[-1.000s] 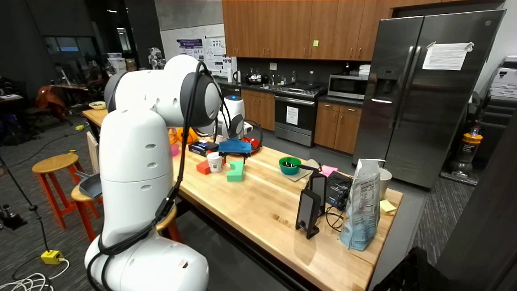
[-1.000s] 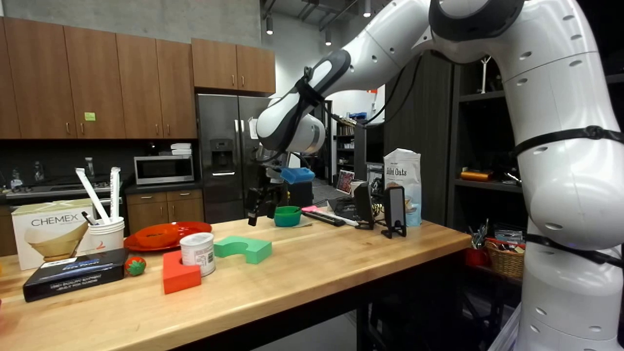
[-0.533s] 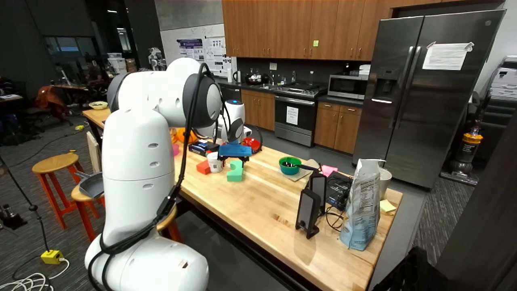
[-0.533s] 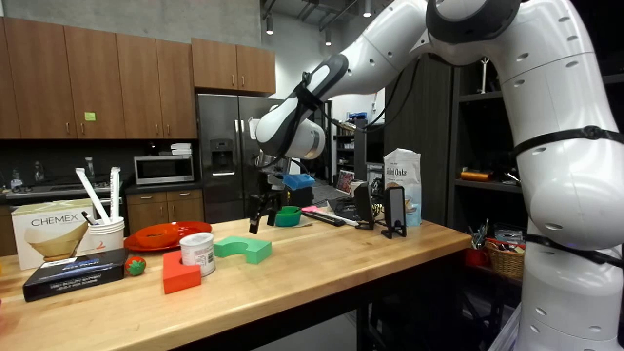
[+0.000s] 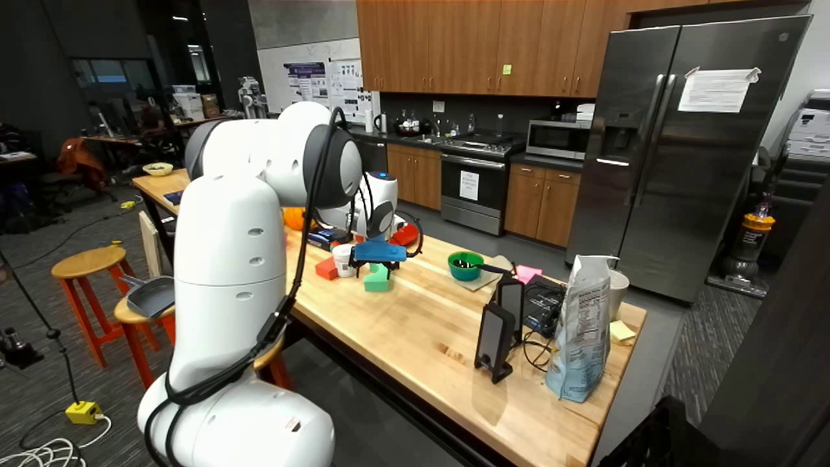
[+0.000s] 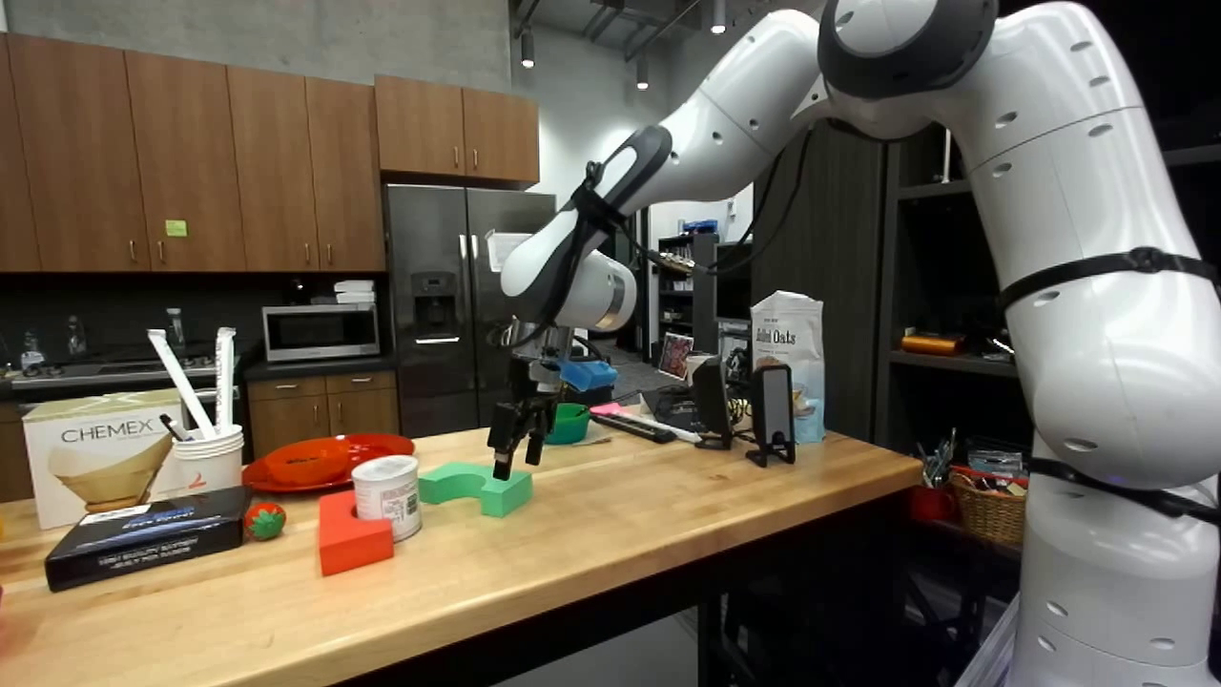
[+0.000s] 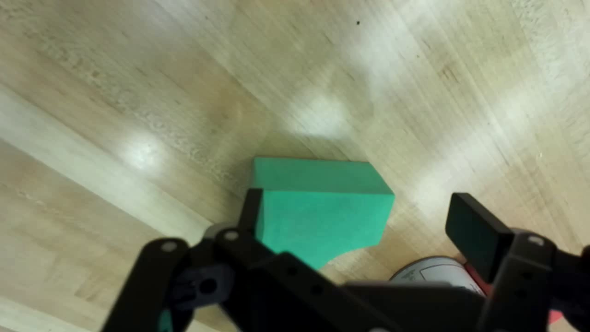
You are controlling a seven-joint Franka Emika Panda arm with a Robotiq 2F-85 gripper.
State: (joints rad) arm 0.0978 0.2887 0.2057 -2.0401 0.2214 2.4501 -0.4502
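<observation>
My gripper (image 7: pixel 362 214) is open with nothing held, its two black fingers wide apart. In the wrist view, the green block (image 7: pixel 322 212) with a curved cut-out lies below and partly between them, nearer the left finger. In an exterior view the gripper (image 6: pixel 518 463) hangs just over the right end of the green block (image 6: pixel 506 494); whether it touches cannot be told. A white tub (image 6: pixel 389 496) stands beside the block, against a similar red block (image 6: pixel 353 546). The tub (image 7: pixel 433 269) shows only partly in the wrist view, behind the gripper's body.
Left of the blocks are a toy strawberry (image 6: pixel 265 520), a black box (image 6: pixel 148 536), a white cup (image 6: pixel 210 461) with sticks and a red plate (image 6: pixel 377 445). A green bowl (image 5: pixel 465 266), dark speakers (image 5: pixel 494 337) and an oats bag (image 5: pixel 579 331) stand farther along the wooden table (image 5: pixel 415 324).
The arm has come down, bringing the open gripper lower, from above the table to close over the green block. The blocks and the tub have stayed put.
</observation>
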